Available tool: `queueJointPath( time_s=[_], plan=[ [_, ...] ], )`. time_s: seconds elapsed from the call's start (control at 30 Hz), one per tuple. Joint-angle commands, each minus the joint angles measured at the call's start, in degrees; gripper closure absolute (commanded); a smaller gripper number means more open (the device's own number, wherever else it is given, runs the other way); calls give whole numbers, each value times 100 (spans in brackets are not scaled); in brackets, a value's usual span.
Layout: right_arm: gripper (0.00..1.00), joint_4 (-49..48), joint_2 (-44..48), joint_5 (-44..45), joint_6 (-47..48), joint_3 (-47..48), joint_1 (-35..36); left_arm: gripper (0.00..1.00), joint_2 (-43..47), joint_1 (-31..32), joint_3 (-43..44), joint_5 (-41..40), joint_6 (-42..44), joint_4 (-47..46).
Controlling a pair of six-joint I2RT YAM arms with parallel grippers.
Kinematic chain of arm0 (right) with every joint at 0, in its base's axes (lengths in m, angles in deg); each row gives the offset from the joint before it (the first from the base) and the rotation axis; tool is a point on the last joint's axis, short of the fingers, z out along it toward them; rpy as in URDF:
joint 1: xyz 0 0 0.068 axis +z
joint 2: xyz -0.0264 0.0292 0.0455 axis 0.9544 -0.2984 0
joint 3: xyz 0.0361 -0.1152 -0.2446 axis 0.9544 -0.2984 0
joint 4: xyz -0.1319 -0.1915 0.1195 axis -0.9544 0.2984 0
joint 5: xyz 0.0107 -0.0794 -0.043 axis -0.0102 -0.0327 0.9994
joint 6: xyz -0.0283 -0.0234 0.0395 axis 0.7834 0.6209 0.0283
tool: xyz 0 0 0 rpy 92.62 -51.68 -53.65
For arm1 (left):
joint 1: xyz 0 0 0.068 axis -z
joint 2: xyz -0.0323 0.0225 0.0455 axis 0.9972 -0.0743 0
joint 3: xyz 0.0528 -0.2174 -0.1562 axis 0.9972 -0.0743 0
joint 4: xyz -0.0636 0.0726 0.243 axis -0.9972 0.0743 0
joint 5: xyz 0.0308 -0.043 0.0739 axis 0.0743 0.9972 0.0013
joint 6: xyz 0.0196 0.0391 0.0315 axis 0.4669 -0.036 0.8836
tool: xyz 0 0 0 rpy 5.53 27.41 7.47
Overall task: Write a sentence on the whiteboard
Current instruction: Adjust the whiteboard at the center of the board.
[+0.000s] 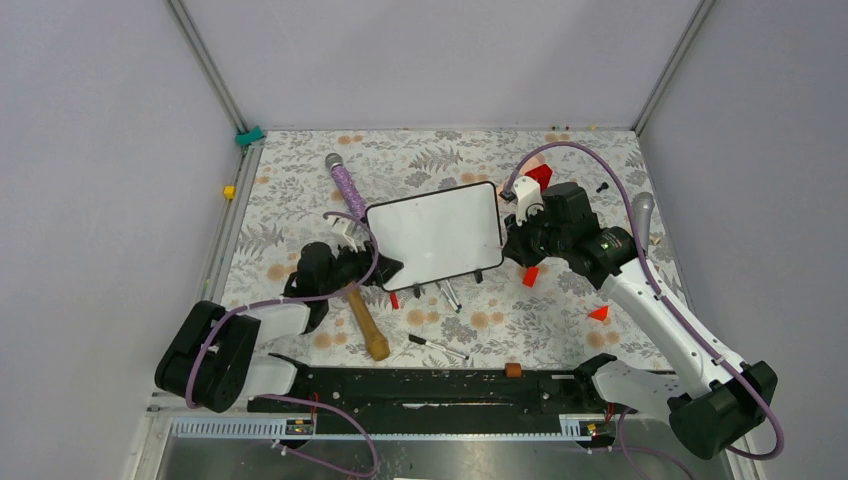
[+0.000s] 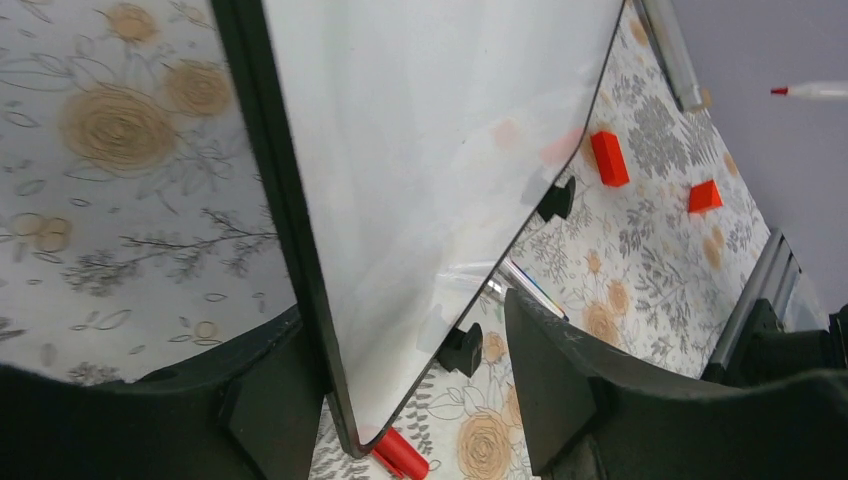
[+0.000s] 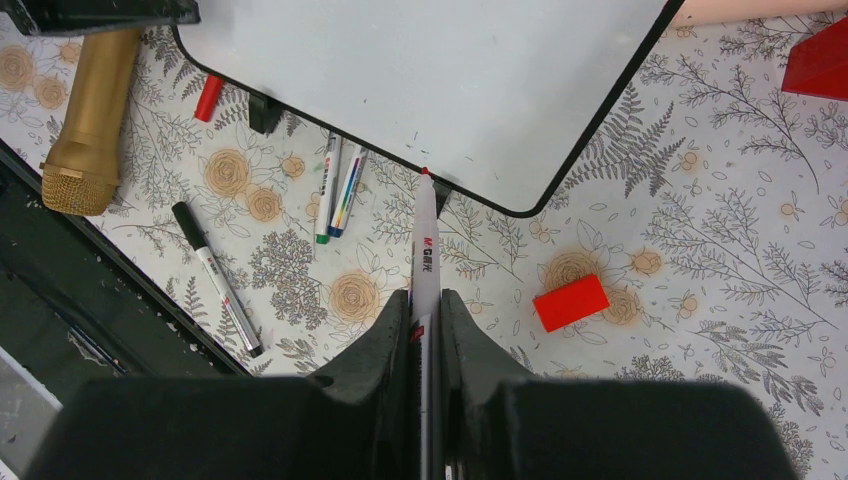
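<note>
Two risks are seen. The whiteboard (image 1: 435, 235), set mid-table between the arms, is only straddled at its near-left corner by the left gripper (image 2: 405, 330), whose jaws stand partly apart and unclamped, so it may be pushed aside under pen pressure. The red marker (image 3: 424, 235), clamped tight in the right gripper (image 3: 425, 300), is poised at the board's edge and may snag there. The white face is seen blank.
</note>
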Motion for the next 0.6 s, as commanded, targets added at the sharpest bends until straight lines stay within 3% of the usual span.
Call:
queueJointPath(
  time_s=[0.0, 0.2, 0.43, 0.5, 0.57],
  plan=[
    [100, 2, 31, -87, 78, 195, 38, 38, 153, 381, 175, -295, 131, -25],
    [100, -27, 69, -68, 57, 172, 37, 36, 135, 481, 10, -472, 81, -259],
    [100, -154, 164, -332, -95, 123, 42, 29, 471, -124, 0, 383, -31, -401],
    [100, -163, 203, -406, -103, 123, 38, 23, 691, -431, 117, 666, 26, -147],
    [100, -160, 242, -427, -107, 110, 38, 12, 958, -543, 407, 640, 492, 700]
  ],
)
